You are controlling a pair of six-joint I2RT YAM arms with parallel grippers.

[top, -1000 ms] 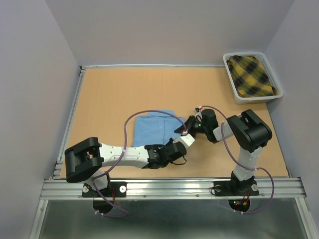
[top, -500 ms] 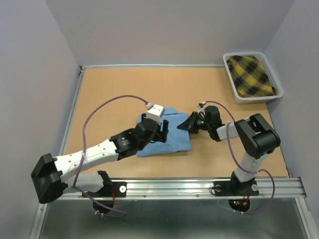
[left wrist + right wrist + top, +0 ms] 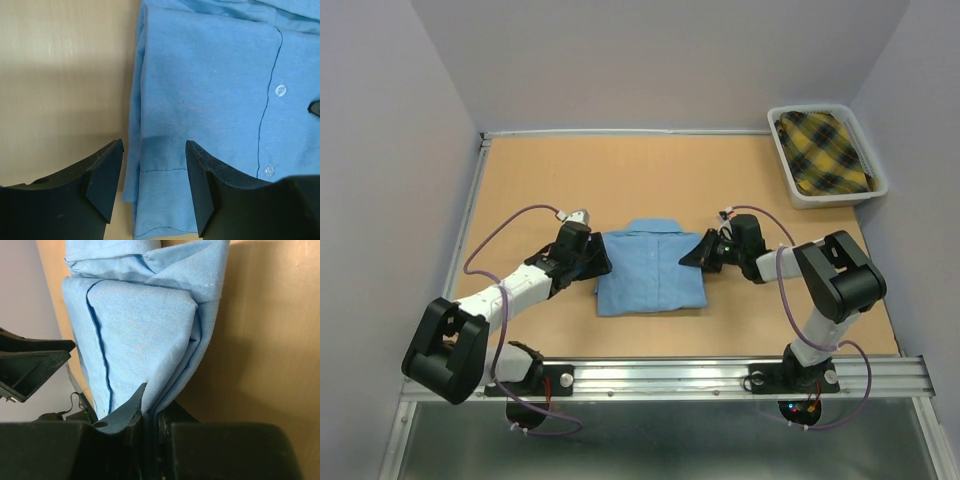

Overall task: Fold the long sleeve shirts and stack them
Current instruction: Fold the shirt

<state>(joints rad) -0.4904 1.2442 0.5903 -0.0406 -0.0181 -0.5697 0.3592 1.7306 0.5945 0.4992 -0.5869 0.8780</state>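
Swinging back to the cloth's left edge, the left gripper (image 3: 595,262) now hangs wide; the blue shirt (image 3: 650,275) lies folded on the bench (image 3: 570,180), right gripper (image 3: 698,254) pinching its edge. Looks stack-ready.

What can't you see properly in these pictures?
Top view: plaid cloth in the bin is too small to tell if it's a shirt.
Left wrist view: blue shirt is cut off by the picture's edges and the left end effector.
All views: its sleeves, lost in the folds.
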